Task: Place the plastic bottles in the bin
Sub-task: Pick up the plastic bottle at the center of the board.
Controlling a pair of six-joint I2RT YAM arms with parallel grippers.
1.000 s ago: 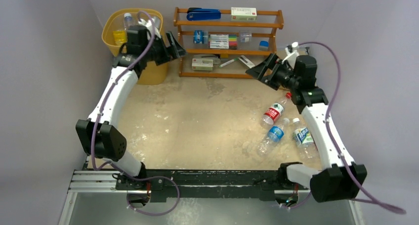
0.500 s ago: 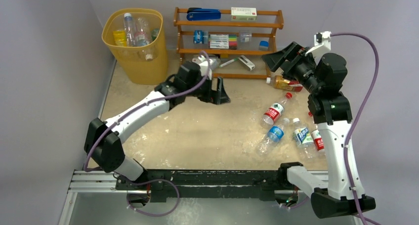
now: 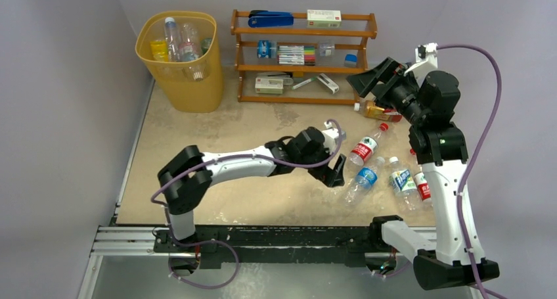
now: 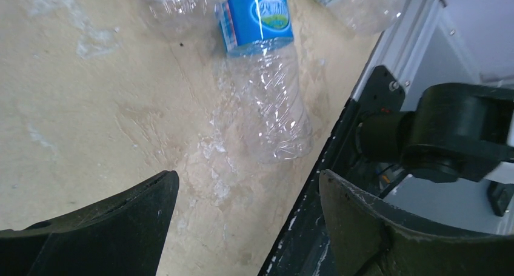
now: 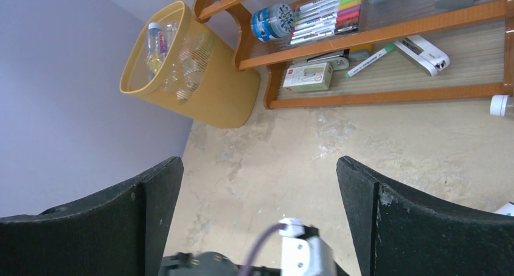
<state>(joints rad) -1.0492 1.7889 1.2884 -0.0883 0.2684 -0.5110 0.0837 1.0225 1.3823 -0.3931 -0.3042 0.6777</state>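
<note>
Scuffed sand-coloured table. The yellow-orange bin stands upright at the far left corner, with several bottles already inside. The wooden shelf rack just beside it carries stationery, not task goods. The left arm is stretched low across the table toward the loose bottles on the right. The right arm is reared up over them, likely parked to leave room. Lying on their sides are a red-label bottle, a blue-label bottle and a green-label bottle, close together, plus an amber bottle by the rack's foot. The left gripper has its jaws spread and empty, and it hangs just short of the blue-label bottle's base, which looks like the next pick. The right gripper is spread wide and holds nothing.
</note>
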